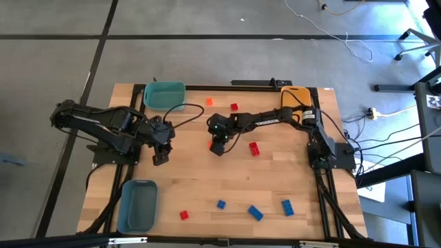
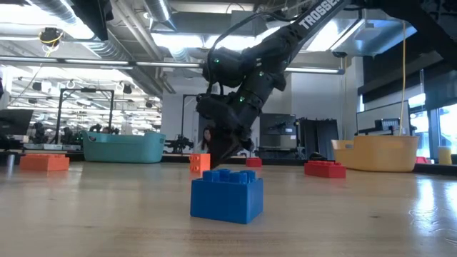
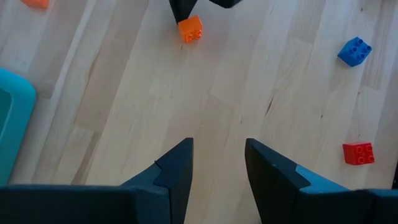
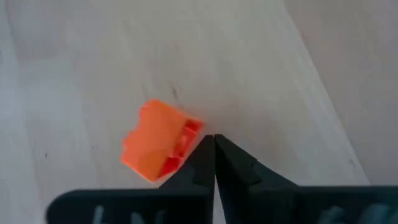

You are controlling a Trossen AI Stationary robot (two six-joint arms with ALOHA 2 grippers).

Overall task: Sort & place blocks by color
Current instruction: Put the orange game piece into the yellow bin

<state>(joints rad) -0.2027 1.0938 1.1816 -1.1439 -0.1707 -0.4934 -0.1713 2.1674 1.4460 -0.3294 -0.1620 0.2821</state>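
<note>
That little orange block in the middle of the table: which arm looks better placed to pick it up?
The right. Its gripper is already down beside the orange block, though its fingers are pressed together next to the block, not around it. The left gripper waits farther off, open, over bare wood.

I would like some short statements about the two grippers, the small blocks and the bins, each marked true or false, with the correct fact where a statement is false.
1. The right gripper has its fingers closed beside a small orange plastic block, not around it. True.
2. The left gripper holds a blue block. False: its fingers are open over bare wooden table.
3. The teal plastic bin at the table's far edge looks empty. True.
4. Every blue plastic block lies inside the grey-blue bin. False: they lie on the table near its front edge.
5. A small red plastic block lies on the table beside the right arm. True.
</note>
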